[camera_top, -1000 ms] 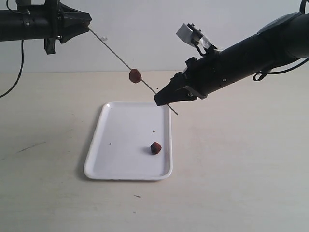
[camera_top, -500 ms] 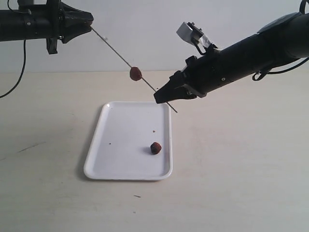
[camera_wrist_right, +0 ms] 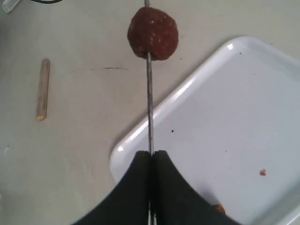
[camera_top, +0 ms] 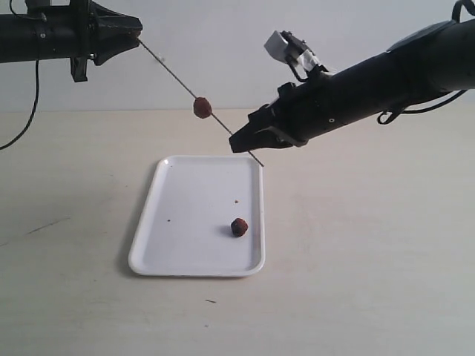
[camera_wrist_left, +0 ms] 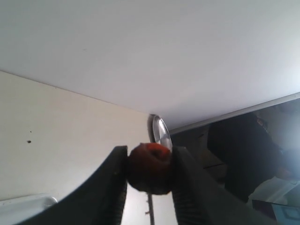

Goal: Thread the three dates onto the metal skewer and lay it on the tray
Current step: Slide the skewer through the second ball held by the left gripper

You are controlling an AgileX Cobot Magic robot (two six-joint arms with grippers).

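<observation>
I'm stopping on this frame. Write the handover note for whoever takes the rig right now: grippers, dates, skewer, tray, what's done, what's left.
Left gripper: raised high, closed on the end date at the skewer's upper end. The rod seems to be only just entering that date.
Right gripper: shut on the lower part of the skewer, over a corner of the tray.
Threaded date: on the rod between the two grippers.
Loose date: lying on the tray.
Done: one date clearly threaded, a second still being pushed on.
Left: finish threading the end date, thread the loose date, then lay the skewer on the tray.
</observation>
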